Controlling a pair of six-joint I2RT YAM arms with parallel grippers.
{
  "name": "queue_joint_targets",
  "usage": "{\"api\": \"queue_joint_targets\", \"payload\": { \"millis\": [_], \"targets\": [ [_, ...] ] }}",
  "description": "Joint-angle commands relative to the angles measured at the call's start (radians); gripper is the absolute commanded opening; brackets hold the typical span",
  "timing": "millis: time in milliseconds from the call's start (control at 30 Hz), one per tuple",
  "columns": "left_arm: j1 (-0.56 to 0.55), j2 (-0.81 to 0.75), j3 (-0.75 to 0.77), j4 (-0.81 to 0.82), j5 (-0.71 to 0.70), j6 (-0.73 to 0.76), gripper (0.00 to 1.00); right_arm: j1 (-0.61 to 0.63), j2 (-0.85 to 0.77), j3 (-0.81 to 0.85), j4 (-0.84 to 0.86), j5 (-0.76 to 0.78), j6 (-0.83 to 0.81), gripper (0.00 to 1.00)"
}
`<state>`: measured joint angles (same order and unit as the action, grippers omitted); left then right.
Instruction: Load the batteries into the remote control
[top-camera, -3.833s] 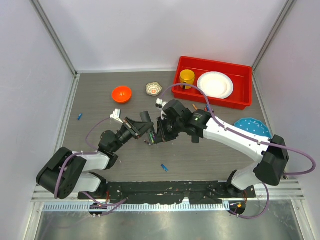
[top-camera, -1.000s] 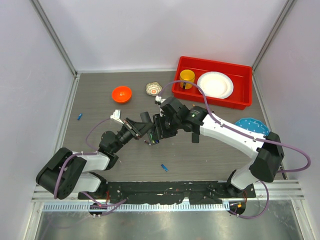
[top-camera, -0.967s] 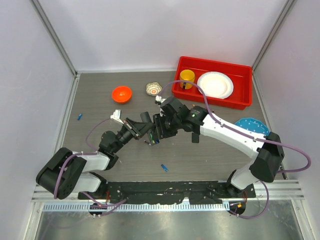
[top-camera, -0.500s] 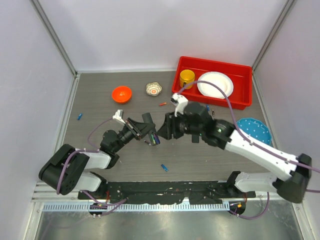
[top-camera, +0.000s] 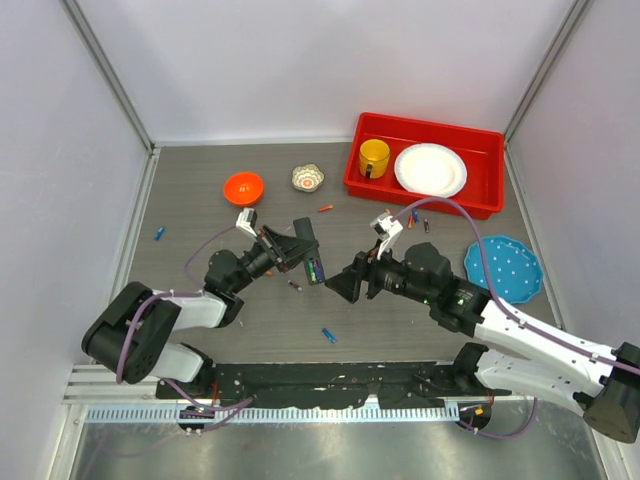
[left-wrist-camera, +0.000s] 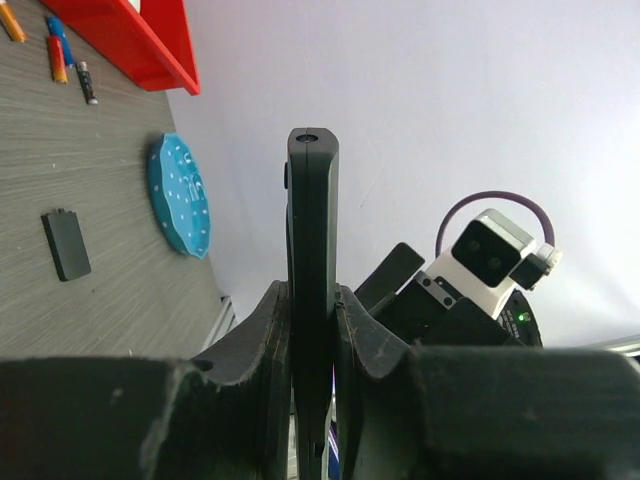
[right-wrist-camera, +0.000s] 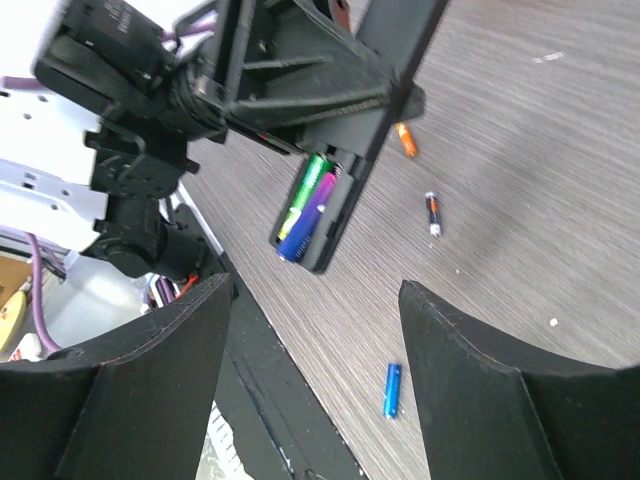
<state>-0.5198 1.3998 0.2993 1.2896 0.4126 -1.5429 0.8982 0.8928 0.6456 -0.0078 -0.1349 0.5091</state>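
My left gripper (top-camera: 297, 246) is shut on the black remote control (top-camera: 312, 258) and holds it tilted above the table. In the left wrist view the remote control (left-wrist-camera: 312, 220) stands edge-on between the two fingers (left-wrist-camera: 262, 340). Its open slot holds green, purple and blue batteries (right-wrist-camera: 305, 212). My right gripper (top-camera: 345, 285) is open and holds nothing, a short way right of the remote; its wrist view shows the remote and loose batteries. Loose batteries lie around: blue (right-wrist-camera: 392, 390), black-orange (right-wrist-camera: 432, 213), orange (right-wrist-camera: 405, 140).
A red tray (top-camera: 360, 172) with a yellow cup (top-camera: 375, 157) and white plate (top-camera: 430, 170) stands back right. A blue plate (top-camera: 503, 266), orange bowl (top-camera: 243, 187), small patterned bowl (top-camera: 308, 178), more batteries (top-camera: 415, 218), a blue one (top-camera: 159, 234), black cover (left-wrist-camera: 65, 245).
My right arm has drawn back from the remote toward the near right and its jaws have opened wide. The left gripper has shifted the remote slightly up and right.
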Motion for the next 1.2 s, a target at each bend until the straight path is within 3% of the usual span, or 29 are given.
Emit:
{"api": "queue_joint_targets", "payload": {
  "millis": [0, 1167],
  "targets": [
    [-0.013, 0.007, 0.031, 0.257, 0.029, -0.019, 0.00, -0.012, -0.032, -0.021, 0.178, -0.054, -0.017, 0.73],
    [-0.054, -0.015, 0.031, 0.257, 0.020, -0.014, 0.00, -0.027, 0.072, -0.006, 0.170, -0.129, -0.067, 0.57]
  ]
}}
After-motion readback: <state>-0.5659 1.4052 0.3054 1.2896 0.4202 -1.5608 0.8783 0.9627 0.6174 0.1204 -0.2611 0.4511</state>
